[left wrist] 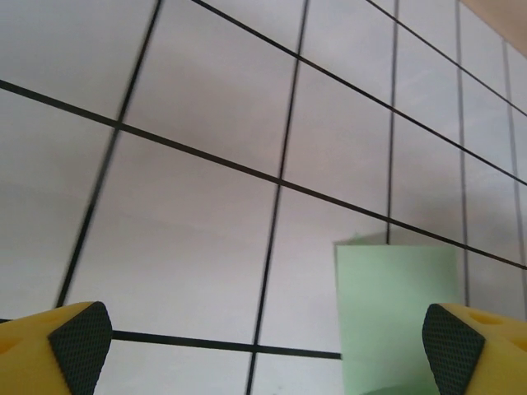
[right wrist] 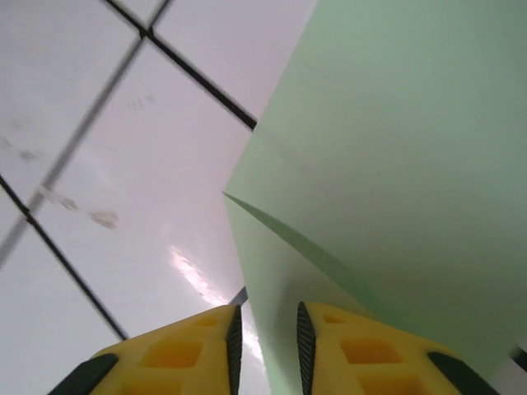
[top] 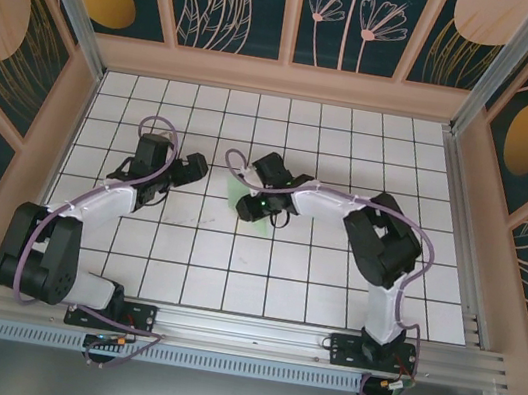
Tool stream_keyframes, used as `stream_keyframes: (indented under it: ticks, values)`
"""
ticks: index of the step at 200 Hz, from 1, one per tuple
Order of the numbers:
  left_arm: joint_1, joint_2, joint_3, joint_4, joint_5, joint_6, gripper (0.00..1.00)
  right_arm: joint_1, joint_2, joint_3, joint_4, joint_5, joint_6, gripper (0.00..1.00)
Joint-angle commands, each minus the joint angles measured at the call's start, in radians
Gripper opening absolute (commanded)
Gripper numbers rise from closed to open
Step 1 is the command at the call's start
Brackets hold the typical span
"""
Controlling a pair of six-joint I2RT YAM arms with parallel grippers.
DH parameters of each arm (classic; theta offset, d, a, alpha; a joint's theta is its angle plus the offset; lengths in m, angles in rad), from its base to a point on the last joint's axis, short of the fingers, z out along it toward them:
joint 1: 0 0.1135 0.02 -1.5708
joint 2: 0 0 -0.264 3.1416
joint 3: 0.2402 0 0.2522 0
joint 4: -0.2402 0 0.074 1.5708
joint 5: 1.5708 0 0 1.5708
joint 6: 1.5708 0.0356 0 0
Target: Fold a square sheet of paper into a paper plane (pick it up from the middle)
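Observation:
The pale green sheet of paper (top: 235, 194) lies folded on the white grid table, mostly under my right gripper (top: 246, 207). In the right wrist view the paper (right wrist: 395, 164) shows a raised flap with a crease, and one edge runs down between the fingers of my right gripper (right wrist: 265, 346). The jaws stand slightly apart, the left pad (right wrist: 234, 346) clear of the sheet. My left gripper (top: 197, 171) hovers just left of the paper, wide open. In the left wrist view a paper corner (left wrist: 395, 304) lies by the right fingertip (left wrist: 449, 346) of my left gripper (left wrist: 263, 346).
Wooden walls (top: 284, 79) enclose the white grid table (top: 233, 263) at the back and both sides. Both arms reach toward the middle. The aluminium rail (top: 251, 332) with the arm bases runs along the near edge.

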Motion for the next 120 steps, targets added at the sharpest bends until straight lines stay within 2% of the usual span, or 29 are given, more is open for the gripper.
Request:
stream_keyframes:
  ticks: [1, 27, 51, 90, 120]
  values:
    - [0.002, -0.018, -0.031, 0.086, 0.106, -0.031, 0.98, 0.001, -0.132, -0.018, 0.061, 0.027, 0.206, 0.32]
    - [0.002, -0.006, -0.053, 0.132, 0.180, -0.065, 0.99, 0.020, -0.202, -0.117, 0.131, 0.161, 0.511, 0.38]
    - [0.002, 0.007, -0.075, 0.174, 0.240, -0.106, 0.98, 0.042, -0.202, -0.164, 0.155, 0.220, 0.685, 0.37]
    - [-0.006, 0.028, -0.091, 0.203, 0.306, -0.188, 0.98, 0.050, -0.124, -0.163, 0.252, 0.152, 0.727, 0.33]
    - [-0.046, 0.050, -0.077, 0.180, 0.315, -0.204, 0.95, 0.033, -0.082, -0.162, 0.277, 0.156, 0.743, 0.32]
